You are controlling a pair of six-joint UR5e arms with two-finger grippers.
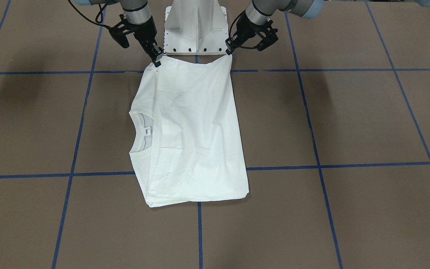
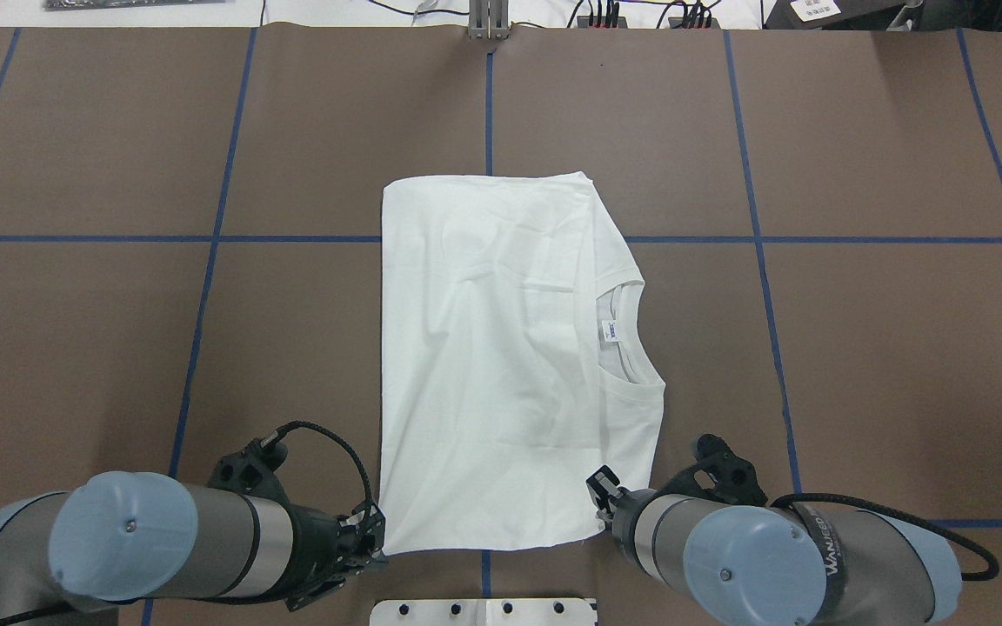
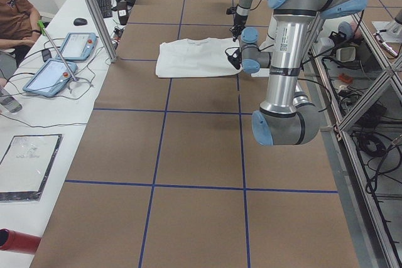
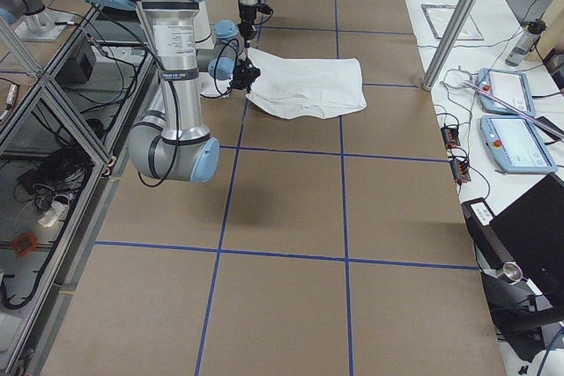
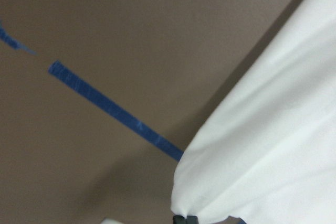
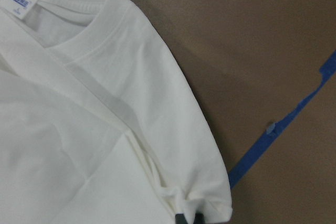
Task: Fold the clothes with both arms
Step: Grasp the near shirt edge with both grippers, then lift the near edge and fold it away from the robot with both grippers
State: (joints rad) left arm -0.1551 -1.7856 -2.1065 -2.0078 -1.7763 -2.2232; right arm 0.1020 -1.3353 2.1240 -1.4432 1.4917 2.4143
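The white T-shirt [image 1: 192, 130] lies folded into a long rectangle mid-table, its collar [image 1: 144, 130] and neck label [image 2: 611, 329] on the robot's right side. No black text shows on the shirt. My left gripper [image 1: 230, 50] is shut on the shirt's near corner on the hem side; it also shows in the overhead view [image 2: 375, 535]. My right gripper [image 1: 158, 59] is shut on the near corner on the collar side, also in the overhead view [image 2: 601, 504]. The near edge sags between them, slightly raised. Each wrist view shows bunched cloth [image 5: 273, 145] [image 6: 79, 129] at the fingertips.
The white pedestal [image 1: 195, 26] stands just behind the held edge. Blue tape lines [image 1: 319, 166] grid the brown table. Tablets [image 3: 59, 61] and a seated person [image 3: 19, 17] are at the far side, beyond a metal post [image 3: 94, 10].
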